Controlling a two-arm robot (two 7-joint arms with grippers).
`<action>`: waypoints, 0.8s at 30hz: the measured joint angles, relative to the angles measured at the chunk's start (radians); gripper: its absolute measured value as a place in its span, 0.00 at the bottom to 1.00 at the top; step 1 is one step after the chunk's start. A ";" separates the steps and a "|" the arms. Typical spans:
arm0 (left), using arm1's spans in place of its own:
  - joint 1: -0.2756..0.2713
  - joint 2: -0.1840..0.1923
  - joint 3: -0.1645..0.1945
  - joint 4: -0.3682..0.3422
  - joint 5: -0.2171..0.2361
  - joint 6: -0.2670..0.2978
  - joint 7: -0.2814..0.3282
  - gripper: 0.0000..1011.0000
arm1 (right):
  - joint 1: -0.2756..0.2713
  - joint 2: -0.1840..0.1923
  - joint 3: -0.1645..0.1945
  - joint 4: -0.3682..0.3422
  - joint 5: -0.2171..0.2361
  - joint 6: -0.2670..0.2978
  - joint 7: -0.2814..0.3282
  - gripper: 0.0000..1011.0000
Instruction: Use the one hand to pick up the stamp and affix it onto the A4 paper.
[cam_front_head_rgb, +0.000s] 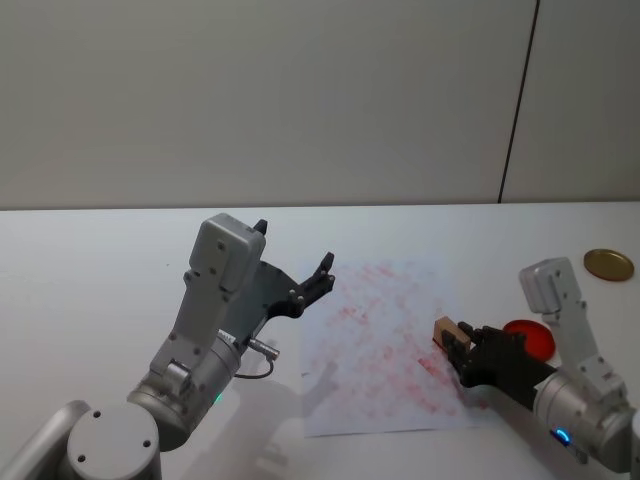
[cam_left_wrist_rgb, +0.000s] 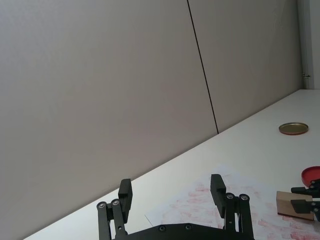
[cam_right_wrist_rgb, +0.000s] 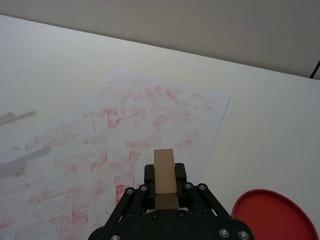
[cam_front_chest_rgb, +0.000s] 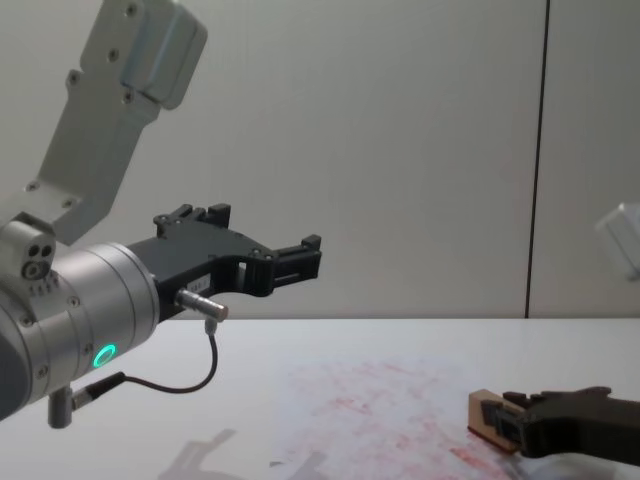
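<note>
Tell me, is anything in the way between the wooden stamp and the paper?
No, nothing visible is. The right hand grips the stamp at the right edge of the paper, with only inked sheet ahead of it. The left hand hangs open in the air, off to the left.

Cut off at the right wrist view's edge: red disc (cam_right_wrist_rgb: 274, 216). Near end of the stamp (cam_right_wrist_rgb: 164, 167) hidden within the right gripper (cam_right_wrist_rgb: 165, 176).

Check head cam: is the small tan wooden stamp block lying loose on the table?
No, the small tan wooden stamp block is gripped by the right black end effector over the red-blotched white paper.
</note>
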 joint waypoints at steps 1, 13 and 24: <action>0.000 0.000 0.000 0.000 0.000 0.000 0.000 0.98 | -0.001 0.000 0.000 -0.001 0.002 -0.001 -0.001 0.21; 0.000 0.000 0.000 0.000 0.000 0.000 0.000 0.98 | -0.013 0.019 0.025 -0.069 0.043 -0.055 -0.032 0.21; 0.000 0.000 0.000 0.000 0.000 0.000 0.000 0.98 | -0.027 0.059 0.062 -0.114 0.055 -0.070 -0.055 0.22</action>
